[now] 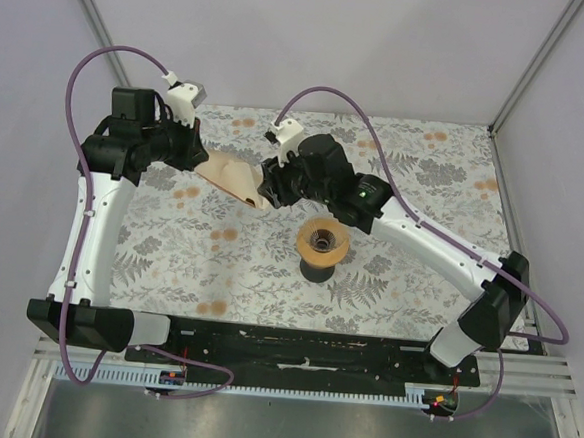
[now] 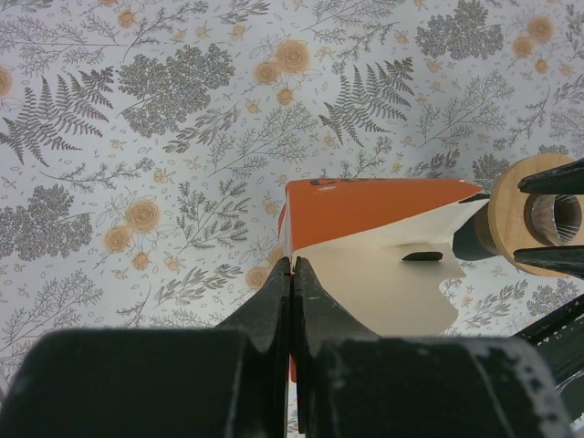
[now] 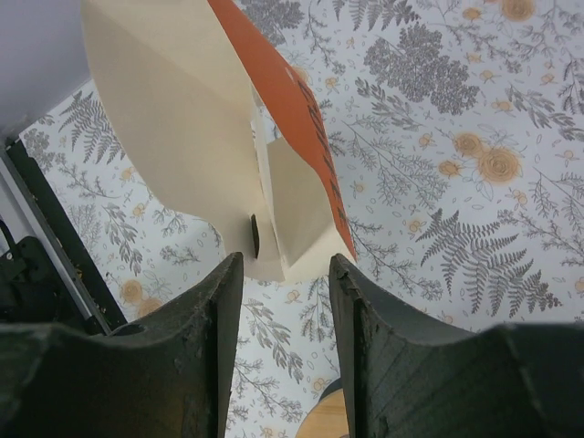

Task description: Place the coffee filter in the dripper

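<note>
Your left arm and right arm share white link shells and black joint housings. A purple cable loops along each, reaching a white camera block at the wrist. A green light glows on the right forearm. The left gripper and right gripper have matte black, faintly scuffed fingers.

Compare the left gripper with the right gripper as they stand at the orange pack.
The left gripper has its jaws pressed together on one edge of the orange and cream pack. The right gripper has its jaws apart, with the pack's other end at the gap, unclamped. The left gripper meets the pack from the left, the right gripper from the right. Both hang above the floral table, neither over the dripper.
</note>
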### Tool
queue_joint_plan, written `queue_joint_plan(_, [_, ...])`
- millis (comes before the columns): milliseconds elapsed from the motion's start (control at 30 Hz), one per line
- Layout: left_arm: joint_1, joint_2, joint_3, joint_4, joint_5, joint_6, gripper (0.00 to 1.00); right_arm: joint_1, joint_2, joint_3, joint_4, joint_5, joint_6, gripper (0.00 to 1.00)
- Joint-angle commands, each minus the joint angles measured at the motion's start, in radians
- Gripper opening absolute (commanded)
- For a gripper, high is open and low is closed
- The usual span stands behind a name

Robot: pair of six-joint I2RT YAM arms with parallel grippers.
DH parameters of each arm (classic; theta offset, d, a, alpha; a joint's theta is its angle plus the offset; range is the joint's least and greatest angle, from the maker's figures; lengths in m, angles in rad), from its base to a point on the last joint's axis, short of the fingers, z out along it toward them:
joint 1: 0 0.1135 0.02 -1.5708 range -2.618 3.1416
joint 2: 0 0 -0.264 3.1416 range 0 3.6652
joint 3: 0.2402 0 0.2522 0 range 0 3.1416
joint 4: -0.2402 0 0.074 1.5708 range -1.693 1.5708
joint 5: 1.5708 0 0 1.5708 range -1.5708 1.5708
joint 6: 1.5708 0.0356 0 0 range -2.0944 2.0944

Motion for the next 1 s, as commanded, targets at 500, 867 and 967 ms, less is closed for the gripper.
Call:
queue_joint_plan(500, [0.000, -0.027, 0.039, 0.002, 0.029, -0.010, 0.02, 0.005, 0.075, 0.084, 0.050, -0.045, 0.023, 0.45])
queue_joint_plan(867, [0.000, -0.022, 0.029, 0.014, 0.017, -0.010, 0.02, 0.034, -0.137, -0.077, 0.082, 0.072, -0.001, 0.47])
queue_joint_plan(967, [-0.001, -0.024, 0.024, 0.012, 0.018, -0.012, 0.02, 0.054, -0.148, -0.097, 0.116, 0.059, -0.003, 0.46])
